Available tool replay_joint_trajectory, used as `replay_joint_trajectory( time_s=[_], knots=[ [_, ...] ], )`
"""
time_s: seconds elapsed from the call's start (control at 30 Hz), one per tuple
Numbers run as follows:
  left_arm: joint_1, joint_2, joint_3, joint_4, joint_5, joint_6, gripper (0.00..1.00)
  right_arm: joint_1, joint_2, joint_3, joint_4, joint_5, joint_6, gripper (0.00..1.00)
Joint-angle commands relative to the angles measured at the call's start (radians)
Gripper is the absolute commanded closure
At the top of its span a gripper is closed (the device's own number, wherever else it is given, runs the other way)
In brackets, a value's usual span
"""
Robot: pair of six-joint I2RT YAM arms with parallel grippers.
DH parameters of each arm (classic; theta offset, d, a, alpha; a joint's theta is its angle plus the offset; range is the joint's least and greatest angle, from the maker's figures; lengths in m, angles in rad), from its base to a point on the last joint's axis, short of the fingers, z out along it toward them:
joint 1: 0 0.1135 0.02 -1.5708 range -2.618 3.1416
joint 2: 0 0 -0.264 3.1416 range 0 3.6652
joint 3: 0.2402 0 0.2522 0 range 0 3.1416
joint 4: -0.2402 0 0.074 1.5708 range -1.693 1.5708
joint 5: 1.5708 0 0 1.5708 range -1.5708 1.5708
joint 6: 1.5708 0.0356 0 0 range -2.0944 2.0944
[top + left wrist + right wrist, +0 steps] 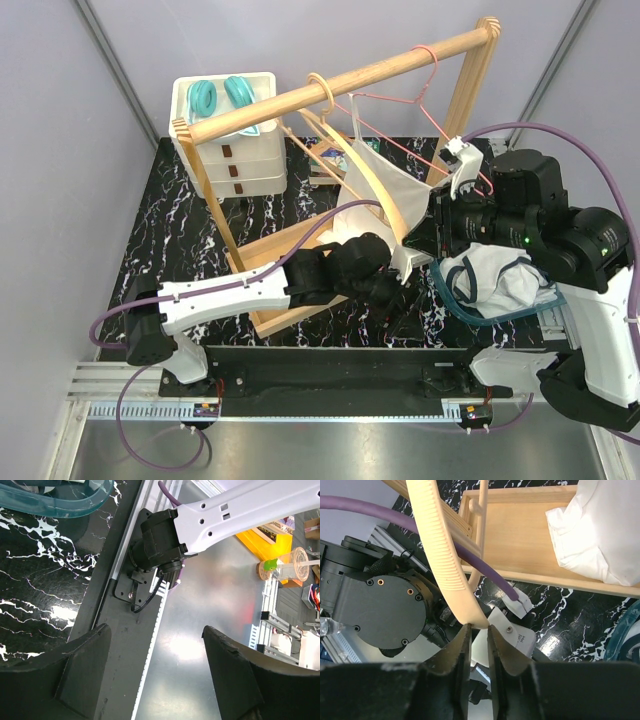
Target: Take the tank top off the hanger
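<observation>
Tank top [410, 190] hangs on the pink hanger [383, 200] hooked over the rail [340, 85] in the top view, so nothing's off yet. Left wrist cam: left gripper [156, 650] gapes wide with nothing in it, just table edge [117, 645] below, probably positioned to grab cloth. Right wrist cam: right gripper [479, 630] is squeezed narrow on the wooden hanger's lower tip, I'd guess to steady it.
</observation>
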Motion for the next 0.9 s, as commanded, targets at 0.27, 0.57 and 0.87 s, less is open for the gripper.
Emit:
replay_joint_trajectory(
  time_s=[0.27, 0.57, 0.87],
  knots=[
    [-0.047, -0.038, -0.010, 0.031, 0.029, -0.011, 0.28, 0.007, 0.004, -0.011, 0.062, -0.038, 0.087, 0.93],
    [-0.139, -0.066, -0.065, 0.036, -0.035, -0.043, 0.29, 0.007, 0.013, -0.005, 0.093, -0.061, 0.156, 0.92],
    [-0.207, -0.075, -0.090, 0.036, -0.087, -0.074, 0.30, 0.007, -0.002, 0.003, 0.100, -0.044, 0.220, 0.86]
  ],
)
